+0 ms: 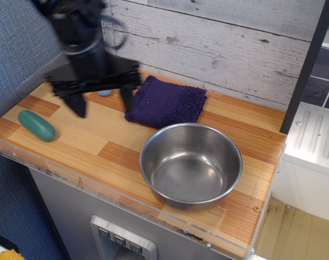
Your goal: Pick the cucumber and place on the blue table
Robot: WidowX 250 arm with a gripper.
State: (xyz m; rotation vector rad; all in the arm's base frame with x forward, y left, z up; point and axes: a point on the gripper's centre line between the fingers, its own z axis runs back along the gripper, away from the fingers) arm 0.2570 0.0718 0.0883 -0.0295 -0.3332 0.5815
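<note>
The black robot gripper [102, 103] is being held above the striped wooden countertop [116, 143] with its two fingers spread wide apart and nothing between them; it is blurred. The small smooth teal-green oblong cucumber [37, 125] is lying flat near the counter's front left edge, well apart from the gripper and from the dark indigo-purple knitted cloth square, the blue table [167, 102], which is lying by the back wall just behind the round steel bowl [191, 164]. The cucumber is being judged light, rigid and probably slippery on its rounded skin, so it is best being pinched across its narrow middle, not at the ends
</note>
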